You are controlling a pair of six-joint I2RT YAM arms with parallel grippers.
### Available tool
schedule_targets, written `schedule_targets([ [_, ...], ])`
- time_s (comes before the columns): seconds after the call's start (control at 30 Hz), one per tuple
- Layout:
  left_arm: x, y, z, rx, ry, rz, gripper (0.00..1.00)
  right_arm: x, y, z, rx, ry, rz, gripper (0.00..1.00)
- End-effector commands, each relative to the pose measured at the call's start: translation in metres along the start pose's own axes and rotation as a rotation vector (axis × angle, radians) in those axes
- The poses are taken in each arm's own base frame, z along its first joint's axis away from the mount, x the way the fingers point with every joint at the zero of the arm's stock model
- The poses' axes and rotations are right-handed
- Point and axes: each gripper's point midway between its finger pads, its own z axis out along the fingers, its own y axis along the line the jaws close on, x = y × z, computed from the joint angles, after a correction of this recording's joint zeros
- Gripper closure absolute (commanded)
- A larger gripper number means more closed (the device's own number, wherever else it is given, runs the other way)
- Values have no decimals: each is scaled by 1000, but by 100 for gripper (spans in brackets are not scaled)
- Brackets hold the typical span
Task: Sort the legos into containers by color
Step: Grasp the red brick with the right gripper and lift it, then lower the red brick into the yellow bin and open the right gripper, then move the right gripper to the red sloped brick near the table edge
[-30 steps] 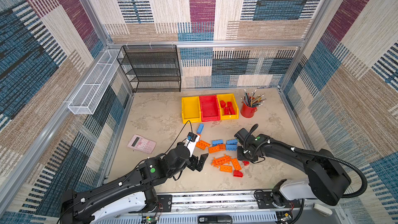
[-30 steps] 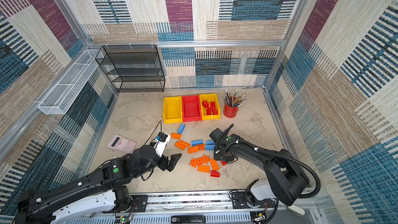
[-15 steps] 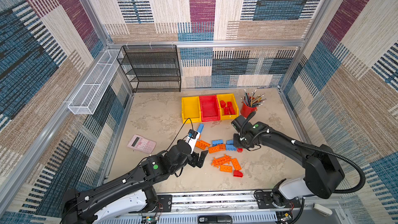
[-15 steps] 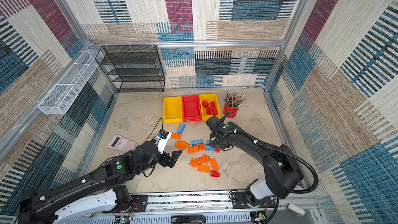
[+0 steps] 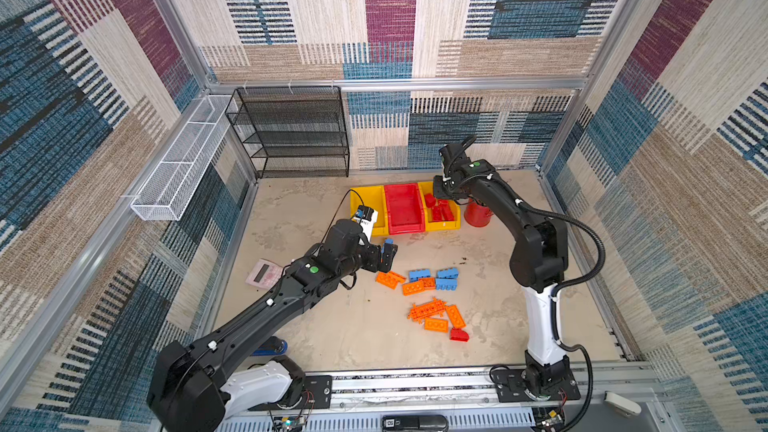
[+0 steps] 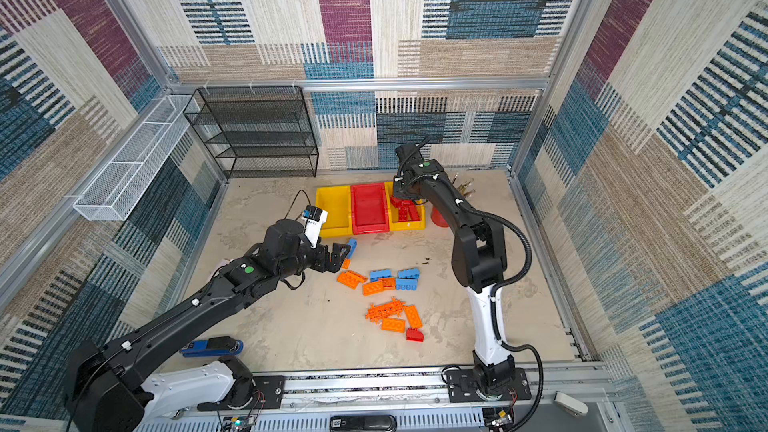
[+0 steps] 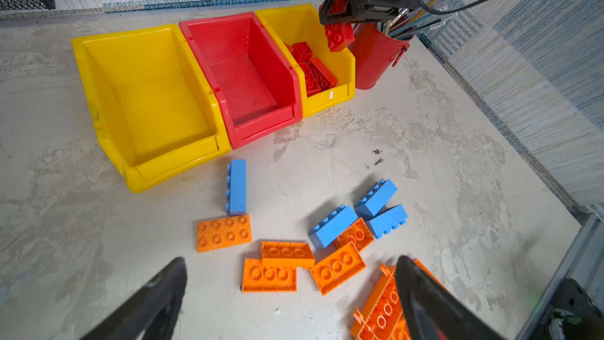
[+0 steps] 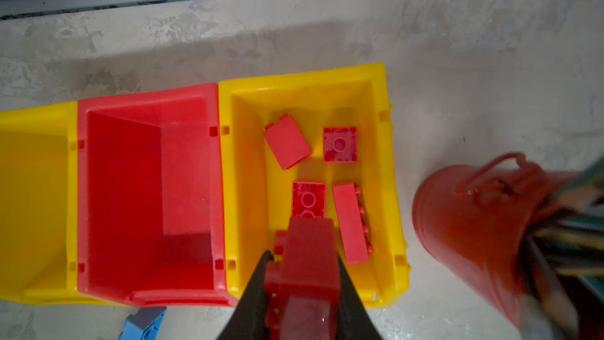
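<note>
My right gripper [image 8: 303, 255] is shut on a red lego [image 8: 310, 282] and hangs over the near end of the right yellow container [image 8: 389, 165], which holds several red bricks [image 8: 287, 142]. The red container [image 7: 261, 132] and the left yellow container [image 7: 98, 93] are empty. My left gripper [image 7: 291, 261] is open above loose orange bricks [image 7: 269, 274], close to a blue brick [image 7: 237, 186] lying on its side. More blue bricks [image 7: 333, 225], a toothed orange plate [image 7: 379, 305] and one red brick [image 5: 458, 334] lie on the table.
A red pencil cup [image 5: 478, 214] stands right beside the right yellow container, under my right arm. A pink calculator [image 5: 264, 273] lies at the left. A black mesh rack [image 5: 295, 135] and a white mesh basket [image 5: 178, 164] line the back left. A blue stapler [image 6: 212, 347] sits near front.
My right gripper closed on a red lego in the pile and carried it back to above the right yellow container. My left gripper moved farther from the front edge, toward the lone blue brick.
</note>
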Motion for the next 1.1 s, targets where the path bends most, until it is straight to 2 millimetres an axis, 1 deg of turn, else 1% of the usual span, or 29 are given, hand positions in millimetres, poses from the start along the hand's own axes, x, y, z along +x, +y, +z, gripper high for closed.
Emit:
schedule_targets([
  [0.0,-23,-8,9,78,-31,25,0,-2,-5,15,1,56,-42,78],
  [0.1,-35,-7,21,112,-17,31,0,-9,-4,29,-11,68,-46,77],
  [0.23,-51,-13,36,160,-5,55,0,-7,0,42,-39,85,-49,75],
  [0.3,-57,-17,43,180,-3,58,0,-6,0,44,-46,89,-52,69],
  [0.33,-58,-19,47,190,0,58,0,-6,1,43,-52,87,-53,61],
  [0.37,-60,-21,49,201,1,54,0,-8,3,40,-59,81,-57,48],
  [0.4,-61,-22,52,210,1,53,0,-10,5,37,-70,74,-60,42],
  [0.43,-61,-24,53,221,4,48,0,-12,8,32,-85,68,-66,40],
  [0.53,-61,-28,55,244,4,35,0,-22,13,10,-116,35,-72,37],
  [0.63,-59,-33,50,273,2,22,0,-19,13,-12,-127,34,-69,37],
  [0.73,-48,-41,40,300,13,24,0,2,11,-33,-123,54,-67,38],
  [0.83,-29,-57,23,322,31,73,0,42,4,-52,-111,79,-53,38],
  [0.93,1,-78,6,345,66,127,0,99,-4,-68,-107,128,-18,39],
  [0.97,11,-85,-1,352,73,140,0,125,-7,-73,-105,157,-8,39],
  [1.03,32,-94,-12,358,92,150,0,170,-11,-83,-92,201,7,39],
  [1.07,41,-96,-16,359,102,146,0,189,-11,-88,-92,220,15,39],
])
